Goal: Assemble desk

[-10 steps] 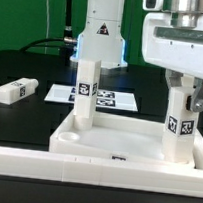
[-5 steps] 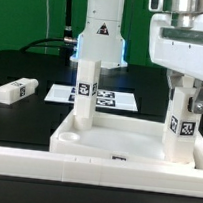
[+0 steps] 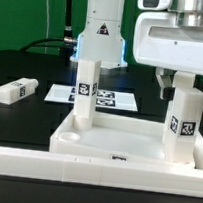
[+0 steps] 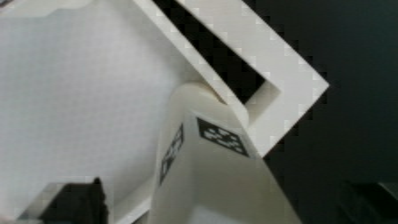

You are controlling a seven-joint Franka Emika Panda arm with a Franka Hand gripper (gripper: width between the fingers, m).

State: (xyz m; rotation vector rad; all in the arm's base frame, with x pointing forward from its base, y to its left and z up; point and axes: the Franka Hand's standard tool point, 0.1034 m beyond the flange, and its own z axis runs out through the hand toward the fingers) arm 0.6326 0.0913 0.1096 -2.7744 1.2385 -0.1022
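The white tray-like tabletop (image 3: 116,143) lies behind the front rail. One tagged white leg (image 3: 86,88) stands upright in its back corner at the exterior view's left. A second tagged leg (image 3: 183,122) stands upright in the corner at the exterior view's right. My gripper (image 3: 186,86) hangs over this second leg, with its fingers spread either side of the leg's top. In the wrist view the leg (image 4: 222,160) sits between the dark fingers (image 4: 75,203) with a gap at the side, over the tabletop (image 4: 89,90). A third leg (image 3: 15,89) lies loose on the black table at the exterior view's left.
The marker board (image 3: 115,97) lies flat behind the tabletop. A long white rail (image 3: 82,174) runs along the front edge. The arm's base (image 3: 100,39) stands at the back centre, with cables beside it.
My hand has opened at the right leg. The fingers that flanked its upper part now sit wider apart. The leg stays upright in its corner.
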